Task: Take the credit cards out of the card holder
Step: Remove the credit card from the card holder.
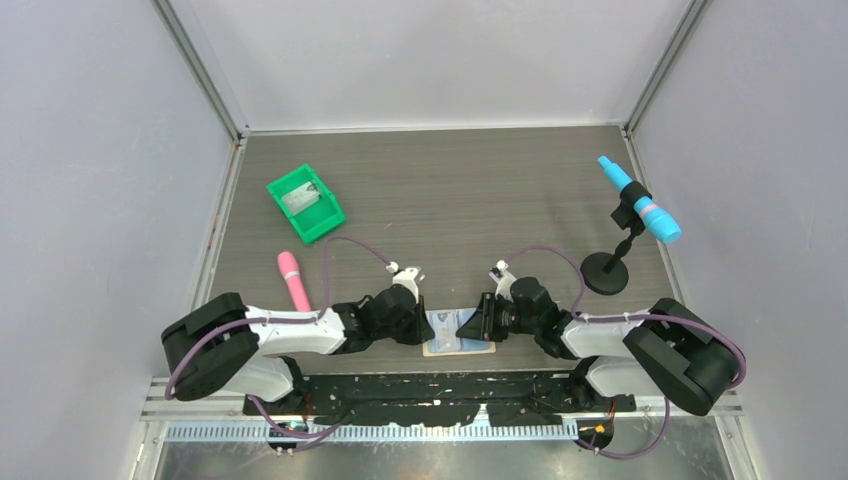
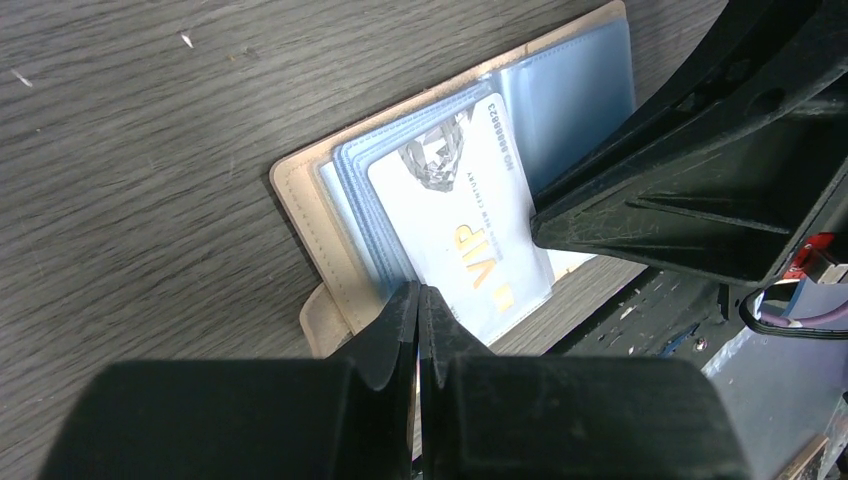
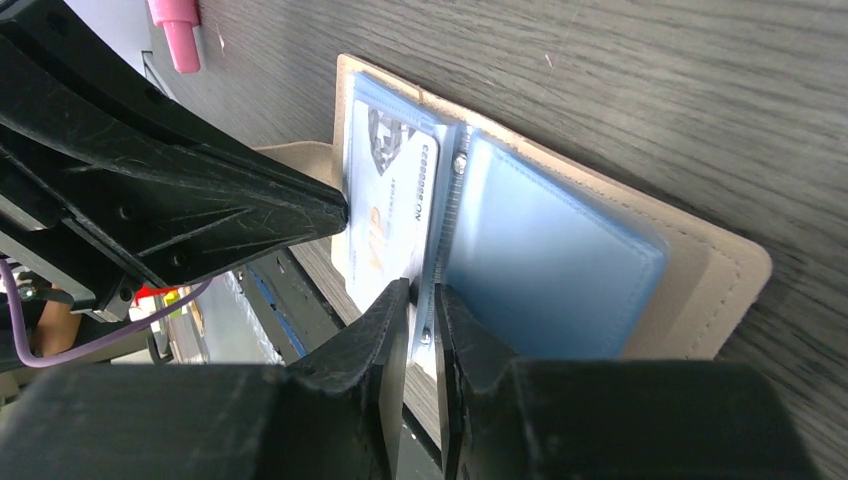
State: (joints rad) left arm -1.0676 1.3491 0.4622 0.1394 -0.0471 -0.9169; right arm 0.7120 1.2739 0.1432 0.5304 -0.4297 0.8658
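The tan card holder [image 1: 480, 347] lies open at the table's near edge between both grippers, blue panels up. It also shows in the left wrist view [image 2: 300, 200] and the right wrist view [image 3: 720, 290]. A pale credit card [image 2: 455, 215] printed "VIP" lies on its clear sleeves, also in the right wrist view [image 3: 395, 200]. My left gripper [image 2: 420, 292] is shut on the left edge of that card and its sleeve; it shows from above [image 1: 418, 322]. My right gripper [image 3: 421, 292] is closing on the riveted spine of the sleeves; it shows from above [image 1: 472, 325]. Any other cards are hidden.
A pink cylinder [image 1: 294, 280] lies behind the left arm. A green bin [image 1: 305, 203] stands at the back left. A blue-tipped tool on a black stand [image 1: 605, 272] is at the right. The black frame at the table's edge [image 1: 450, 385] runs just below the holder.
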